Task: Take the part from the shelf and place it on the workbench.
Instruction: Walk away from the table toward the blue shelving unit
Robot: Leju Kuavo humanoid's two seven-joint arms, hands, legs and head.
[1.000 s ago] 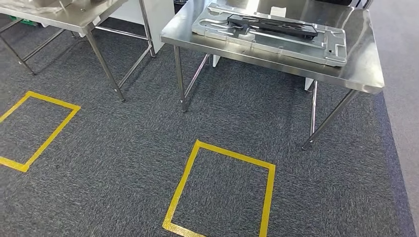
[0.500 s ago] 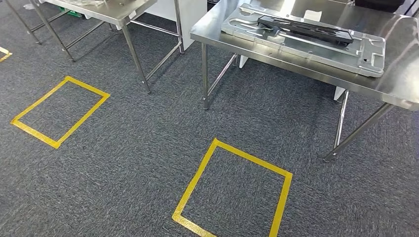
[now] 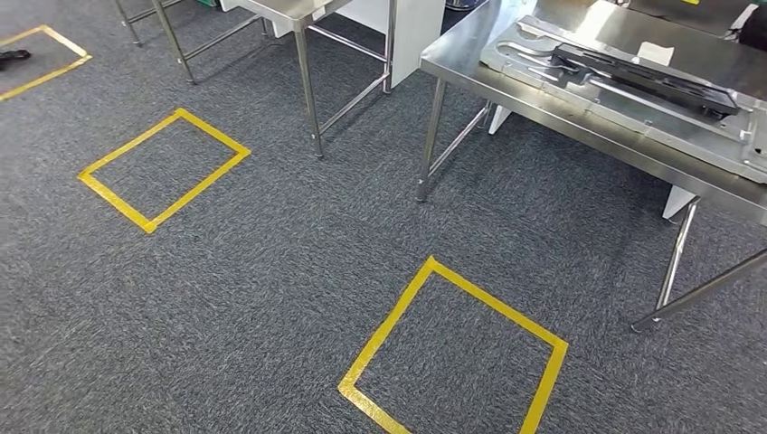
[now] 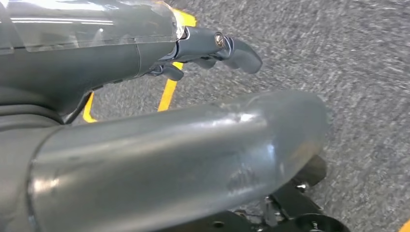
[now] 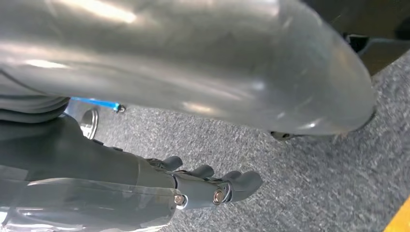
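A long black part [image 3: 647, 80] lies on a grey metal plate [image 3: 624, 113] on the steel workbench [image 3: 506, 77] at the upper right of the head view. My left hand [image 4: 212, 46] hangs over the grey carpet in the left wrist view, fingers stretched out and holding nothing. In the right wrist view my right hand [image 5: 212, 186] also hangs above the carpet, fingers extended and empty. Both hands are far from the workbench.
A second steel table [image 3: 303, 18] stands at the top middle. Yellow tape squares mark the carpet: one at the left [image 3: 213, 131], one in front of the workbench [image 3: 493, 294], part of another at the top left [image 3: 45, 72] with a black object in it.
The whole picture has shifted: the tables and tape squares slid to the right, so the camera has turned left. A further tape square and a black object came into view at the top left.
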